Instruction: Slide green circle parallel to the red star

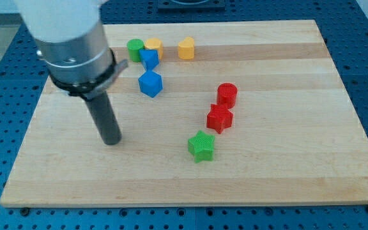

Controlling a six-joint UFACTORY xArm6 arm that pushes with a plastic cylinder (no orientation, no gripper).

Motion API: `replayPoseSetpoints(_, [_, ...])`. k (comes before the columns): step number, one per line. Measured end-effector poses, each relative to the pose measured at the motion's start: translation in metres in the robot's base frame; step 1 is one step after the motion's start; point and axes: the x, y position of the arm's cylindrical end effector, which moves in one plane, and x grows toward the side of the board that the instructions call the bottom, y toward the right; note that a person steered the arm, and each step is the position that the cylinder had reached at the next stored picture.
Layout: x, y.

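Note:
The green circle [134, 49] sits near the view's top left, touching a yellow block [154, 46] on its right. The red star [220, 118] lies right of the board's middle, just below a red cylinder [227, 94]. My tip [112, 140] rests on the board at the view's left, well below the green circle and far left of the red star. It touches no block.
A blue block [149, 59] sits just below the yellow one, and a blue hexagon-like block [151, 84] lies below that. A second yellow block [186, 48] is near the top middle. A green star [201, 146] lies below the red star. The wooden board [299, 166] rests on a blue perforated table.

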Motion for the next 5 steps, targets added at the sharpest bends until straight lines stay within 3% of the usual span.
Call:
replayPoseSetpoints(2, [-0.142, -0.019])
replayPoseSetpoints(3, [-0.243, -0.019])
replayPoseSetpoints(5, [-0.298, -0.018])
